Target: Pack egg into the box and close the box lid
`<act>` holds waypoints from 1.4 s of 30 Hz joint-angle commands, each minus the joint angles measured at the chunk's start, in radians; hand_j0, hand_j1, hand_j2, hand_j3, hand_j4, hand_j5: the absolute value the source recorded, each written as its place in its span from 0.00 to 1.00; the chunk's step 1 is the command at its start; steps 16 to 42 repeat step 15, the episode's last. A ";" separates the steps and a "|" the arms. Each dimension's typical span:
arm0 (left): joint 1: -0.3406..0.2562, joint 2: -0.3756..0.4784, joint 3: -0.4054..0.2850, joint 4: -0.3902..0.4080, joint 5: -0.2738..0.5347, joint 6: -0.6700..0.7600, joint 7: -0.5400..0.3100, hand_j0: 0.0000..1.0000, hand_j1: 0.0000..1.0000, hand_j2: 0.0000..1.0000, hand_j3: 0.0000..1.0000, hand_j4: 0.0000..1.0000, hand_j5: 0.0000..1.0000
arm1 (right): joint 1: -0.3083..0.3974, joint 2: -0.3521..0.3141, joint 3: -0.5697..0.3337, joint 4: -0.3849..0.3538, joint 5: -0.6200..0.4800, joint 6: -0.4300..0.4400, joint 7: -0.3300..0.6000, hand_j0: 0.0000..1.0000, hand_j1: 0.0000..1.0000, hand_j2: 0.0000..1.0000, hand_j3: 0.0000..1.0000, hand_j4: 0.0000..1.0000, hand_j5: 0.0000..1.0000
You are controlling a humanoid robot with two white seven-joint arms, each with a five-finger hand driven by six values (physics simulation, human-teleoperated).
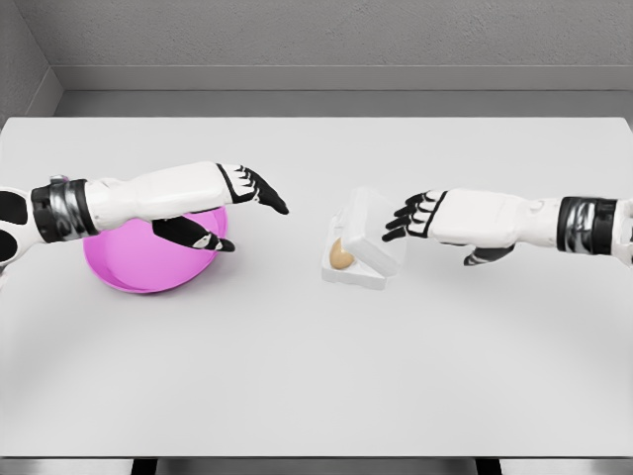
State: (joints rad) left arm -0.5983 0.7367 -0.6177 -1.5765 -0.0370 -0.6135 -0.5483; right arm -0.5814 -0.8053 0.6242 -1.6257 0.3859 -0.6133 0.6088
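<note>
A small white box (pixel 358 269) sits near the table's middle with a tan egg (pixel 341 256) inside its base. Its lid (pixel 371 230) stands partly raised, tilted over the egg. My right hand (pixel 407 218) hovers just right of the lid, fingers extended toward it and holding nothing. My left hand (pixel 255 193) reaches out from the left above a magenta bowl (pixel 148 262), fingers spread and empty, well short of the box.
The magenta bowl lies at the left under my left forearm. The white table (pixel 316 376) runs wide in front of the box, with a grey wall behind its far edge.
</note>
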 commanded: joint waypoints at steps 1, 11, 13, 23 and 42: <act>0.000 0.001 -0.001 0.003 0.003 0.003 -0.004 0.89 0.89 0.89 0.89 0.89 0.89 | -0.003 0.054 0.048 0.000 -0.006 0.002 0.002 1.00 1.00 1.00 1.00 1.00 1.00; -0.002 0.001 0.001 0.052 0.000 0.003 -0.002 1.00 1.00 1.00 1.00 1.00 1.00 | -0.038 -0.098 -0.101 0.009 -0.062 0.002 0.002 1.00 1.00 1.00 1.00 1.00 1.00; 0.000 0.007 0.000 0.052 0.000 0.003 -0.002 1.00 1.00 1.00 1.00 1.00 1.00 | -0.031 -0.117 -0.112 0.021 -0.065 0.002 0.002 1.00 1.00 1.00 1.00 1.00 1.00; 0.003 0.056 0.009 0.052 0.008 0.003 -0.002 1.00 1.00 1.00 1.00 1.00 1.00 | -0.029 -0.109 -0.112 0.036 -0.065 0.002 0.002 1.00 1.00 1.00 1.00 1.00 1.00; 0.003 0.056 0.009 0.052 0.008 0.003 -0.002 1.00 1.00 1.00 1.00 1.00 1.00 | -0.029 -0.109 -0.112 0.036 -0.065 0.002 0.002 1.00 1.00 1.00 1.00 1.00 1.00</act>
